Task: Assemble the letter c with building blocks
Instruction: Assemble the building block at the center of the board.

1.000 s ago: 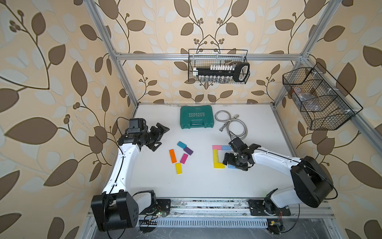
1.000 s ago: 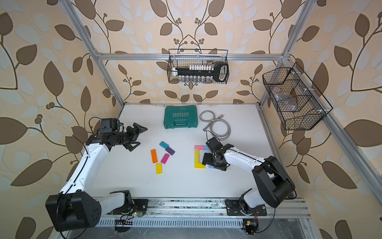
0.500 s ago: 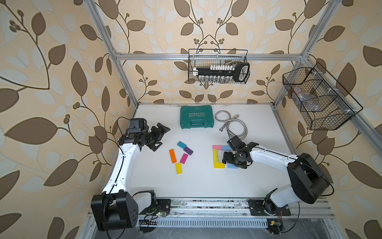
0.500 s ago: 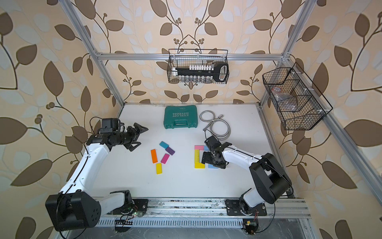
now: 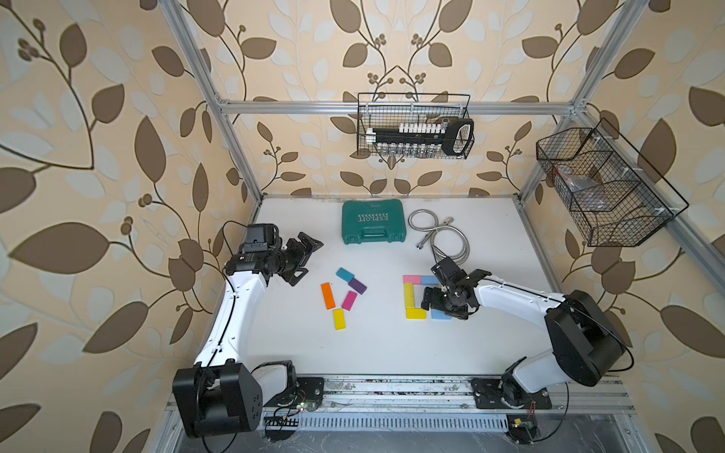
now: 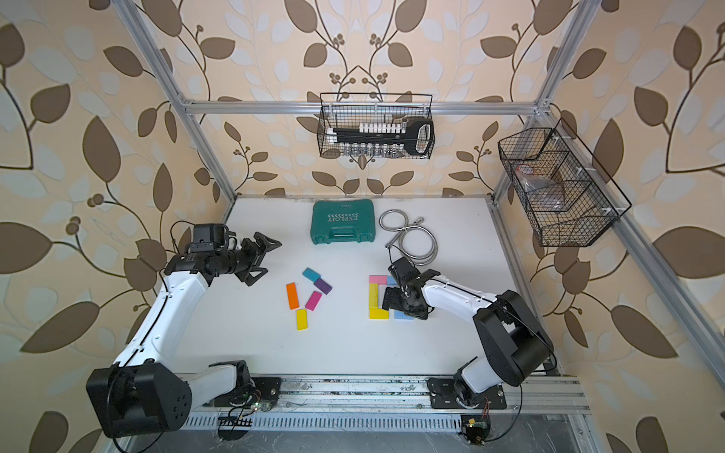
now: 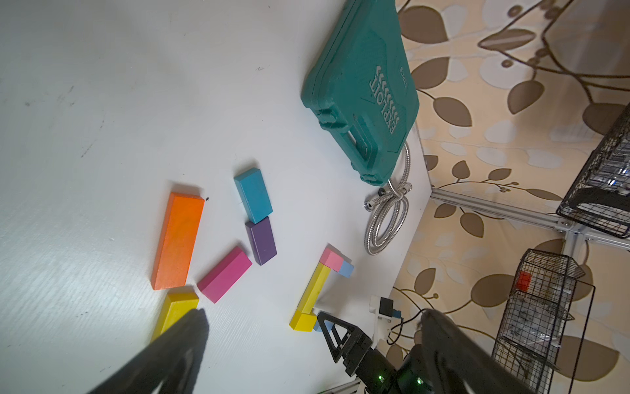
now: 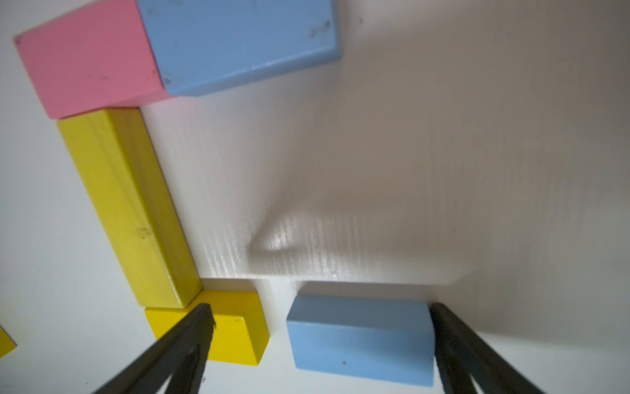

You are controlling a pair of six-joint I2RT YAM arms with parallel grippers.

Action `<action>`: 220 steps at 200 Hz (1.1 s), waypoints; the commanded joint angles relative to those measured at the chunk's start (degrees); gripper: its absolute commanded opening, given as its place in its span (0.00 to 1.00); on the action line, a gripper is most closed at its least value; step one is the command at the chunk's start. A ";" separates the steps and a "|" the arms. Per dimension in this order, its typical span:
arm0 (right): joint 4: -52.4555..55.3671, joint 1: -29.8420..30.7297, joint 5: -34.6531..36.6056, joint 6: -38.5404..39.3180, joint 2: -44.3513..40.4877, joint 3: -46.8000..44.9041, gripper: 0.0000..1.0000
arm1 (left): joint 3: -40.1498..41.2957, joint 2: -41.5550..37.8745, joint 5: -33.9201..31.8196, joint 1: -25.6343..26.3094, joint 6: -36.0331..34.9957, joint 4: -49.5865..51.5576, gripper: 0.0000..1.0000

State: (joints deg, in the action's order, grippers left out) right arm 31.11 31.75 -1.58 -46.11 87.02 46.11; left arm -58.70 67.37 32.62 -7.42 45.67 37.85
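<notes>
On the right of the white table (image 5: 392, 353) lie a pink block (image 5: 411, 279), a light blue block (image 5: 427, 280), a long yellow block (image 5: 408, 295), a short yellow block (image 5: 416, 313) and a second light blue block (image 5: 441, 315). A thin gap parts that short yellow block (image 8: 238, 334) from the light blue one (image 8: 361, 341). My right gripper (image 5: 441, 306) hangs open over these two. One of its fingers (image 8: 456, 344) is at the blue block's end. My left gripper (image 5: 310, 261) is open and empty at the left. Teal (image 5: 345, 274), purple (image 5: 357, 286), orange (image 5: 328, 295), magenta (image 5: 349, 301) and yellow (image 5: 339, 319) blocks lie loose.
A green tool case (image 5: 372, 221) and a coiled metal hose (image 5: 443, 235) lie at the back of the table. A wire basket (image 5: 416, 125) hangs on the back wall and another wire basket (image 5: 604, 188) on the right wall.
The right arm has shifted slightly over the lower row of blocks, jaws still wide. The left arm and the loose blocks have not moved.
</notes>
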 commanded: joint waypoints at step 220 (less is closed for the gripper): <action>-2.36 1.43 -3.36 -3.38 -0.19 1.27 0.96 | 0.18 0.04 0.07 0.64 0.47 -0.84 0.99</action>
State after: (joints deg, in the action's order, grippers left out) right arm 28.86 32.69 -4.54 -48.86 86.98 46.11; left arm -58.70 67.40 32.62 -7.42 45.69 37.85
